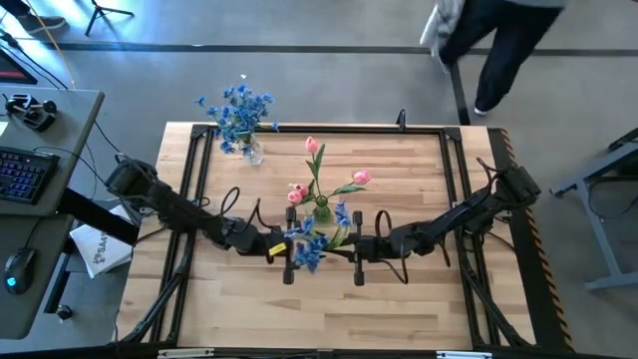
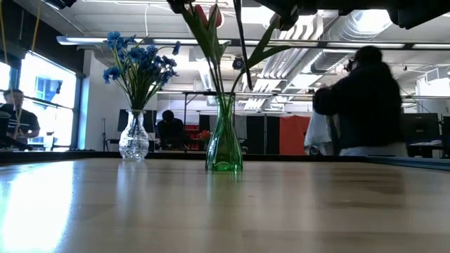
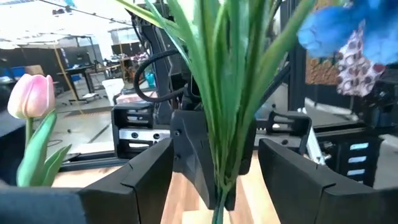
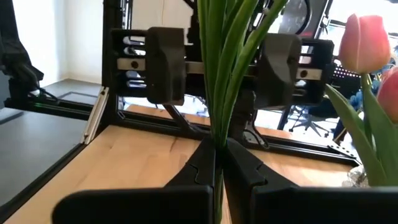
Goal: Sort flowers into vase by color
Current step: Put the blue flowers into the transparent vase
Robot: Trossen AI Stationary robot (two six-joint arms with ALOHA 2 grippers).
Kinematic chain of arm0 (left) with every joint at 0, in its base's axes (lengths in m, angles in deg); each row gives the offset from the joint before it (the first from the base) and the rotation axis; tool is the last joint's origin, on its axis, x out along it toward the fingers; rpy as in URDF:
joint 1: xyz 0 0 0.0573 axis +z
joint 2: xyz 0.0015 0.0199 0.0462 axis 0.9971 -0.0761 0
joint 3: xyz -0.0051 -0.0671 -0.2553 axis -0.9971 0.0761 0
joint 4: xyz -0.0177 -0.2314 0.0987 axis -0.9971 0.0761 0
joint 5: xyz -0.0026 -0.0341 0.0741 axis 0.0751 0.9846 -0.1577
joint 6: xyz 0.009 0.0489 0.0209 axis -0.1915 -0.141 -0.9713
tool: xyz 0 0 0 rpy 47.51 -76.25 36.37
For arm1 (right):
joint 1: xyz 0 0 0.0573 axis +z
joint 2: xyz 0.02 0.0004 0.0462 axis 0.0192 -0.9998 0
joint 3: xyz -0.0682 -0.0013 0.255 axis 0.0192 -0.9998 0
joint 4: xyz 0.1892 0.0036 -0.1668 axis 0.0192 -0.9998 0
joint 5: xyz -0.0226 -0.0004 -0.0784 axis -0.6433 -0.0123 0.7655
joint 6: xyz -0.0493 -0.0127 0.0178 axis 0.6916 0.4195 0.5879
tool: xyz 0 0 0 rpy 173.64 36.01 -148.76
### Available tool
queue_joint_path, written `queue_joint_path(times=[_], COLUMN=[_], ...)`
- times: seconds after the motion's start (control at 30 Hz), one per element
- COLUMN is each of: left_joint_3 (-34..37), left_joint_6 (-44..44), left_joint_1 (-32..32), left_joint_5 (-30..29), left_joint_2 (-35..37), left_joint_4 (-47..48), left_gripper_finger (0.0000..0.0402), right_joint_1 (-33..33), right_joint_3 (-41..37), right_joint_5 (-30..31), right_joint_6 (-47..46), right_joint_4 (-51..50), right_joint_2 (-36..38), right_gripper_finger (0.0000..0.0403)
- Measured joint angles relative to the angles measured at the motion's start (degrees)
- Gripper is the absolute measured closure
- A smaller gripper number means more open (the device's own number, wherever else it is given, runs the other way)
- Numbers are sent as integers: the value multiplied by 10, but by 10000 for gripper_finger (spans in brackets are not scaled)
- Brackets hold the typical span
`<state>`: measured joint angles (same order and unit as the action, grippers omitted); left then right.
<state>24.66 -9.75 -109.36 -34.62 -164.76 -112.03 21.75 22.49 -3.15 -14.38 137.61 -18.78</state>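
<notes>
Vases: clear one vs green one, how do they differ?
The clear vase is bulbous and holds only blue flowers; the green vase is slimmer, taller, and holds pink tulips. The clear vase sits at the table's far left corner, the green vase mid-table. Both stand upright.

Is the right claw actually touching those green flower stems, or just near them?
Touching. The right wrist view shows the right claw shut, its two fingers pressed together on the green stems, with no gap either side.
</notes>
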Motion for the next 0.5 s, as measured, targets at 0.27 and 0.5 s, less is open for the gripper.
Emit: queue_joint_path(times=[0.27, 0.5], left_joint_3=[0, 0], left_joint_6=[28, 27], left_joint_1=[21, 27], left_joint_5=[18, 19], left_joint_2=[0, 0], left_joint_4=[4, 6], left_gripper_finger=[209, 229], right_joint_1=[0, -9], right_joint_3=[0, 0], right_joint_5=[1, 1], right_joint_6=[1, -5], right_joint_4=[-3, -4], right_joint_2=[0, 0], right_gripper_finger=[400, 400])
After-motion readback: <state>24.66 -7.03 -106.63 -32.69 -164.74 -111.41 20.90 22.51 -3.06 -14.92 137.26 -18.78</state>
